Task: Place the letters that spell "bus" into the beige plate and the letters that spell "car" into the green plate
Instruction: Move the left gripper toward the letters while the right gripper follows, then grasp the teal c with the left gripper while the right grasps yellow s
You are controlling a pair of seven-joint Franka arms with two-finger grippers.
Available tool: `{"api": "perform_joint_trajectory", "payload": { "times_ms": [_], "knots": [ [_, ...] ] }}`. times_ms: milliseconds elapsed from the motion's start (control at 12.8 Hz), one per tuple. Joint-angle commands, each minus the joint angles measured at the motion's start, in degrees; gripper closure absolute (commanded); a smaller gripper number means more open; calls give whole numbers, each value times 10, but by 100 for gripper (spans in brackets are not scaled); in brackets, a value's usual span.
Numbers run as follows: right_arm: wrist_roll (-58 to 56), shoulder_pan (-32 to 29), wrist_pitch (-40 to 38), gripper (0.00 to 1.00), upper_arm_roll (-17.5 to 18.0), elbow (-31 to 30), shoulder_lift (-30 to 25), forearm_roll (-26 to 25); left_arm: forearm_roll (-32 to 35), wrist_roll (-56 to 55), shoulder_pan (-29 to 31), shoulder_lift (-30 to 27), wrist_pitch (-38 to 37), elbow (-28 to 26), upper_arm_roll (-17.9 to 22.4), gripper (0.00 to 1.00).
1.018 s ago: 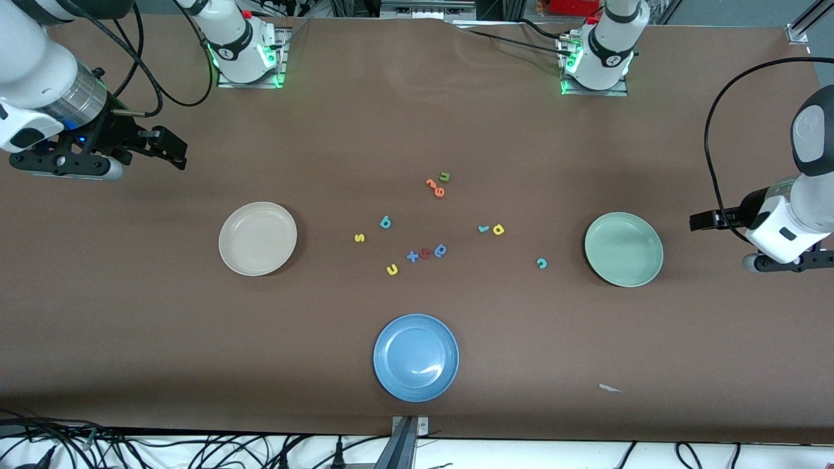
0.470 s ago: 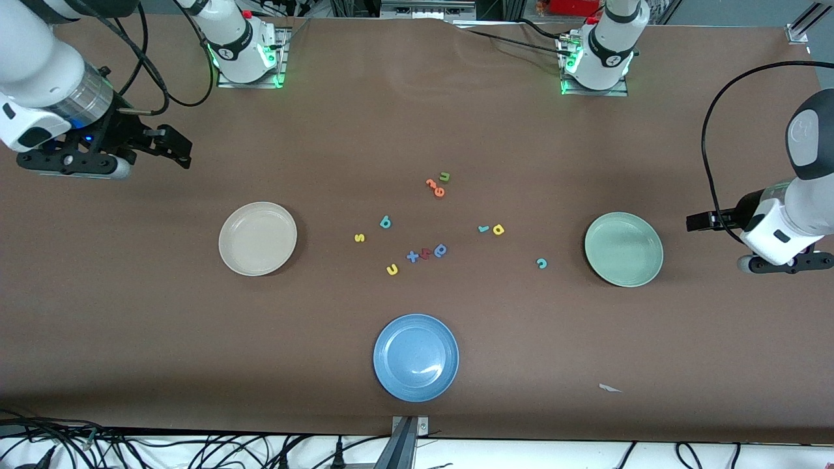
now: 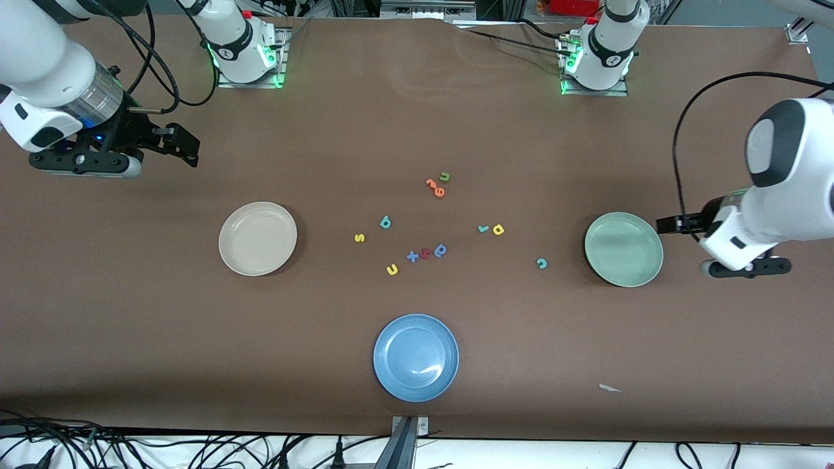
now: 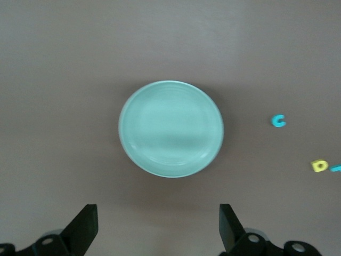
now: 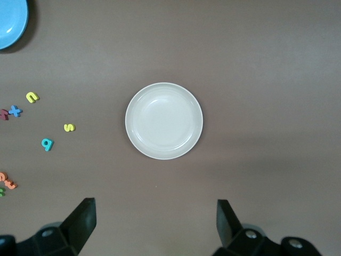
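The empty beige plate lies toward the right arm's end, the empty green plate toward the left arm's end. Between them on the table lie the teal b, yellow s, yellow u, teal c, yellow a and teal r. My left gripper hangs open over bare table beside the green plate. My right gripper hangs open over bare table, apart from the beige plate.
A blue plate sits nearest the front camera. Other letters lie among the task's: a green u, orange letters, a blue x, a red letter and a darker blue a. A paper scrap lies near the front edge.
The left arm has swung in toward the green plate. The right gripper has shifted slightly toward the table's middle. Both stay open; the letters and plates have not moved.
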Motion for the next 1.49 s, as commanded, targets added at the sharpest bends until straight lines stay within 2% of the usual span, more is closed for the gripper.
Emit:
{"api": "perform_joint_trajectory", "payload": {
  "times_ms": [0, 235, 392, 627, 862, 940, 1018, 1097, 1175, 1253, 1332, 1410],
  "knots": [
    [0, -1, -4, 0, 8, -1, 30, 0, -76, -39, -13, 15, 13, 6, 5, 0],
    [6, 36, -39, 0, 11, -3, 78, 0, -91, -97, -38, 34, 65, 3, 6, 0],
    [64, 65, -14, 0, 12, -3, 111, -6, -91, -151, -54, 56, 111, 0, 6, 0],
    [207, 113, 94, 0, 12, -7, 183, -8, -90, -250, -87, 104, 173, -1, 6, 0],
    [320, 158, 202, 1, 11, -15, 249, -9, -89, -312, -113, 155, 191, -2, 6, 1],
    [339, 172, 240, 7, 11, -20, 269, -10, -89, -328, -115, 166, 210, -7, 6, 1],
    [356, 186, 269, 9, 10, -21, 290, -15, -88, -343, -118, 172, 236, -17, 6, 1],
    [377, 198, 294, 14, 10, -21, 308, -39, -89, -355, -127, 175, 268, -38, 6, 1],
    [397, 209, 307, 26, 10, -21, 320, -73, -88, -368, -131, 175, 309, -65, 6, 1],
    [405, 221, 314, 33, 8, -20, 338, -118, -88, -378, -132, 175, 343, -86, 6, 1],
    [424, 225, 333, 33, 8, -20, 350, -151, -88, -383, -138, 177, 362, -98, 6, 2],
    [469, 228, 341, 33, 8, -20, 350, -156, -89, -385, -145, 181, 363, -102, 6, 3]
  ]
}}
